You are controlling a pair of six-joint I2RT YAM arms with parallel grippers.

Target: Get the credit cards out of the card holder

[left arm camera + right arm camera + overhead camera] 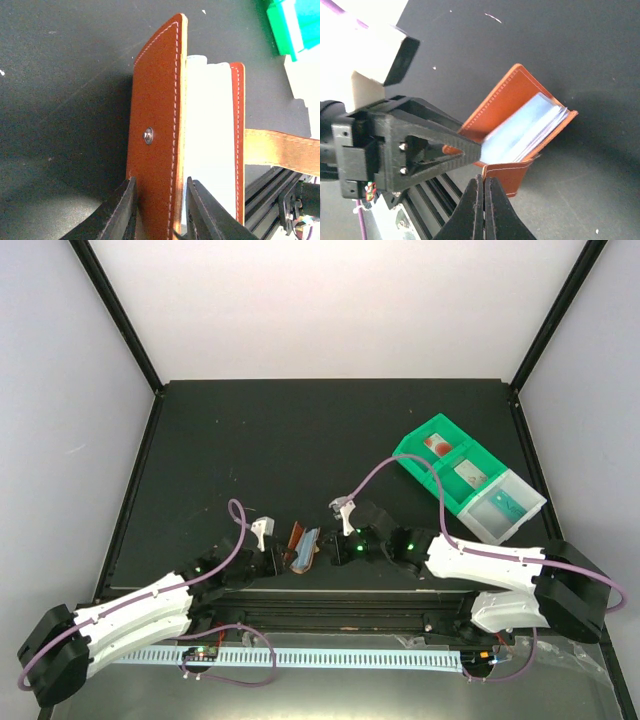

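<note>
Two grips I see on the card holder (303,544), worktop's (300,440) near edge. My left gripper (162,186) pinches its cover (155,125), right gripper (484,181) its tab (509,176).

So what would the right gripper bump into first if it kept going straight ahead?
The card holder: the right gripper looks shut on its brown tab, and the open holder lies ahead, though depth is unclear.

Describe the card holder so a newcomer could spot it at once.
On the black table, look near the middle of the front edge. The card holder is there, open: brown stitched leather with a snap tab and pale lining. The tray at far right is green plastic instead.
</note>
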